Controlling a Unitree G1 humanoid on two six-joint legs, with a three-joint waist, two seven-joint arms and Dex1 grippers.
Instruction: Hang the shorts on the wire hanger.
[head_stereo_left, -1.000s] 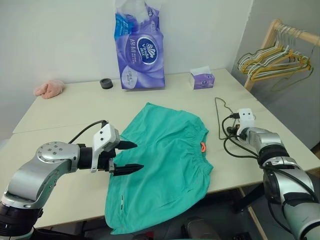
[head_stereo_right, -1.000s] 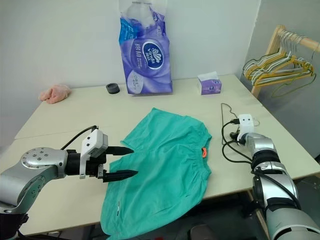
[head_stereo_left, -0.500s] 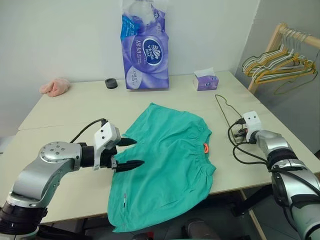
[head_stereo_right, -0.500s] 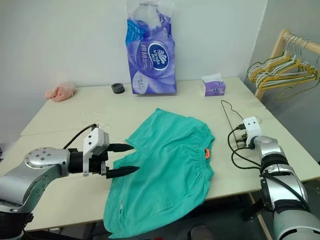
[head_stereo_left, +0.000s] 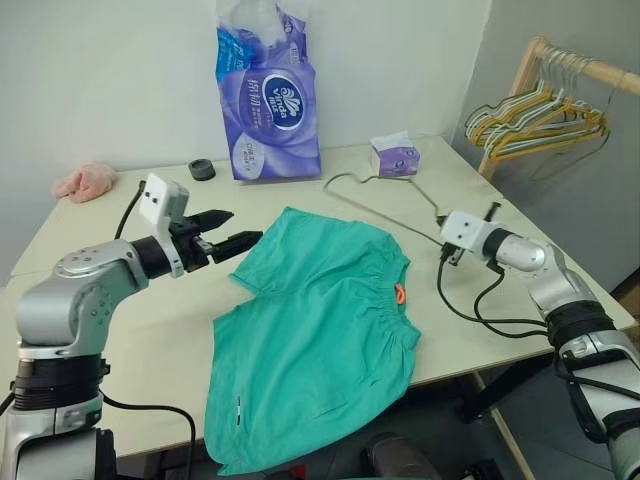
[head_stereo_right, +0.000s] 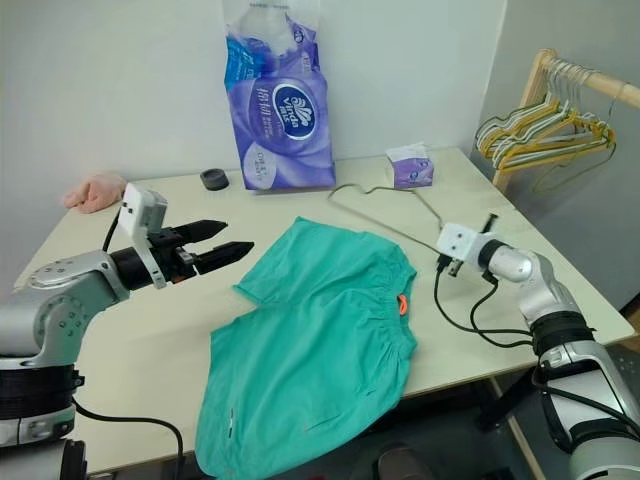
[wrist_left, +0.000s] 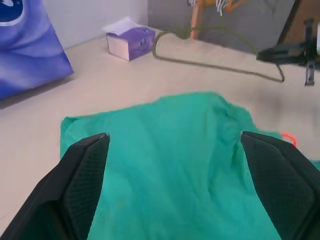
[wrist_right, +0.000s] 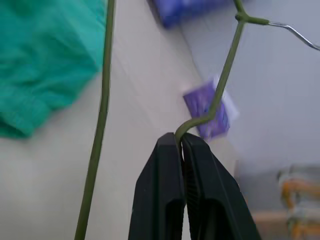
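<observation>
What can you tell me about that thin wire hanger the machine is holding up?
The wire hanger is one thin, bare, olive-green wire bent into a triangle with a twisted neck. The right gripper is shut on one bent corner and holds it lifted over the table, beside the teal shorts, its far end reaching towards the small purple tissue box. Nothing hangs on it.

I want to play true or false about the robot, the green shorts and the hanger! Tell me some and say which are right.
1. The right gripper is pinching the wire hanger. True.
2. The shorts are already on the hanger. False: they lie flat on the table.
3. The left gripper is open and holds nothing. True.
4. The tissue box sits on the shorts. False: it stands apart, near the table's far edge.
5. The hanger is lying flat on the table. False: it is lifted.
</observation>
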